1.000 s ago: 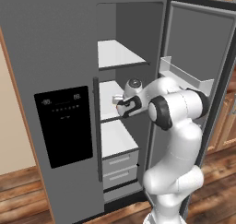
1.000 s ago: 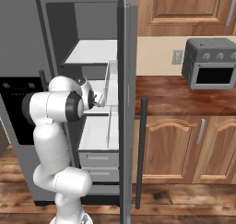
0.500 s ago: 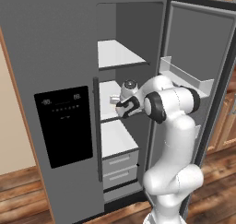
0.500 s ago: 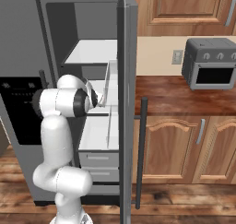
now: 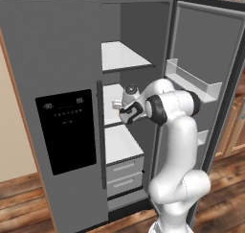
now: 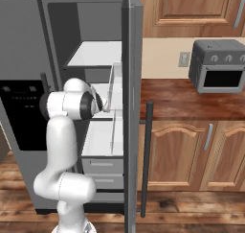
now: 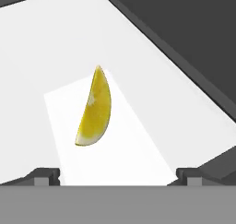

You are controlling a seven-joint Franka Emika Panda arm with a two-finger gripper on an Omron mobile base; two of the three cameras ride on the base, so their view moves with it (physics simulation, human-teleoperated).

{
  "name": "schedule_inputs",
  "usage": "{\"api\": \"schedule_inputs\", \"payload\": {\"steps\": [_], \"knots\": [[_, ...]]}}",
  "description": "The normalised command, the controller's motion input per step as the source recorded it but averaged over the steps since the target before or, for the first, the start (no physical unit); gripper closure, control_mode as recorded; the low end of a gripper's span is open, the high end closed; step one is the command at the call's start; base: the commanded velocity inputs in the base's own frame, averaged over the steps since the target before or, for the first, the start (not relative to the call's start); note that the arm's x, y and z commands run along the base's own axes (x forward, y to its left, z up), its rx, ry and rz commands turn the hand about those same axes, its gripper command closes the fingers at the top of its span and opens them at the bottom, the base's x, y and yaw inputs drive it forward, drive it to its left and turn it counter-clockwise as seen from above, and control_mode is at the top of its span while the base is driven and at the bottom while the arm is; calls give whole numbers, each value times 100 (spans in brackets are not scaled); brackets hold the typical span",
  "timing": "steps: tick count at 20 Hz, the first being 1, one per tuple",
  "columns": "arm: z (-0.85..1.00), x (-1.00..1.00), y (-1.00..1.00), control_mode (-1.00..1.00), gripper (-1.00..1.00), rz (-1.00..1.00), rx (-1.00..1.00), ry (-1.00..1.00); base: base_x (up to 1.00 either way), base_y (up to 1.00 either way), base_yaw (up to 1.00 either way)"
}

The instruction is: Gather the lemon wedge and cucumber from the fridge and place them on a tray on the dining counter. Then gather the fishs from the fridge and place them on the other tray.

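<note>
A yellow lemon wedge (image 7: 94,110) lies on the white middle fridge shelf (image 7: 41,48), just ahead of my gripper (image 7: 117,174) and between the lines of its two fingertips. The jaws stand wide open with nothing between them. From the left base view, the gripper (image 5: 117,104) reaches into the open fridge over the middle shelf (image 5: 111,95). The right base view has the hand (image 6: 101,104) going in behind the door's edge. The cucumber, the fish and the trays are out of view.
The fridge door (image 5: 206,59) stands open on the right with bins (image 5: 191,81). An upper shelf (image 5: 122,57) sits above the hand, a lower shelf and drawers (image 5: 123,172) below. A toaster oven (image 6: 217,66) stands on the wooden counter (image 6: 191,100) to the right.
The hand has eased a little further into the fridge over the middle shelf. The jaws have stayed open.
</note>
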Motion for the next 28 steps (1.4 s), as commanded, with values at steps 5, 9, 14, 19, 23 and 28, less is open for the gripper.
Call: {"api": "schedule_inputs", "payload": {"steps": [5,9,14,19,23,28], "knots": [[-18,19,0,-100,-100,-1,0,0,0,0,0],[-2,31,0,-100,-100,-1,0,0,0,0,0],[0,37,0,-100,-100,-2,0,0,0,0,0],[-5,38,0,-100,-100,-1,0,0,0,0,0],[-15,42,0,-100,-100,0,0,0,0,0,0],[-21,40,0,-100,-100,0,0,0,0,0,0]]}}
